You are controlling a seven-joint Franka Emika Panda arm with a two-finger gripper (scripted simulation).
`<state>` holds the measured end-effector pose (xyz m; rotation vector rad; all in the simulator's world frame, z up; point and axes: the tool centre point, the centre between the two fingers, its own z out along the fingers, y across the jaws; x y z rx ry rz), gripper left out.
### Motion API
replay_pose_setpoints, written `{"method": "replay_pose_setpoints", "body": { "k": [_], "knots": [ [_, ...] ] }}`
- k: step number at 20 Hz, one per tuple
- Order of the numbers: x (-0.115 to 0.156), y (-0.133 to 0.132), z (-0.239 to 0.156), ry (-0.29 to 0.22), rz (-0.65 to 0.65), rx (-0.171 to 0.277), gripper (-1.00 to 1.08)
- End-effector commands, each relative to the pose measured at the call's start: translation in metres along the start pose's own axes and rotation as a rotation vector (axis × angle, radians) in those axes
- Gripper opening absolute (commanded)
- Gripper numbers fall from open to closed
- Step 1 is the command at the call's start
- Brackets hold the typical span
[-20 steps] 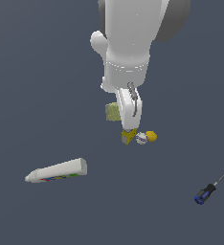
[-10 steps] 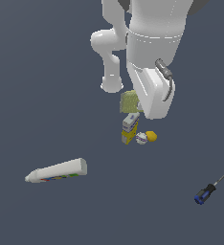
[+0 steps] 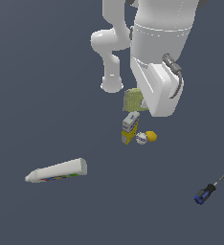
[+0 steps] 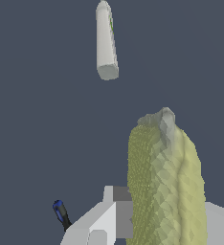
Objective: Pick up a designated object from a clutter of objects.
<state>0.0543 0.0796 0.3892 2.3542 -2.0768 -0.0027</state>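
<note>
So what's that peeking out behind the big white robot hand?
A yellow-green pad, partly hidden by the hand. The wrist view shows it between the fingers; its far side is covered.

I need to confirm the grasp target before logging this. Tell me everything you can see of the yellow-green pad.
The yellow-green pad is a flat, sponge-like square with a rough, pebbled surface, olive-yellow in colour. In the wrist view it stands on edge between grey gripper parts, a ragged pale grey patch at its top edge. In the exterior view the pad shows partly behind the white arm, above the yellow-and-white box; whether it is off the floor I cannot tell.
</note>
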Motion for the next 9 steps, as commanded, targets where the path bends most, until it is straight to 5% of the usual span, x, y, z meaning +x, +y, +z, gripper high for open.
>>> {"method": "replay_pose_setpoints", "body": {
  "k": [1,9],
  "knots": [
    [0.002,0.001,-0.004,0.0,0.0,0.002,-1.0],
    [0.012,0.009,-0.024,0.0,0.0,0.002,-1.0]
  ]
}}
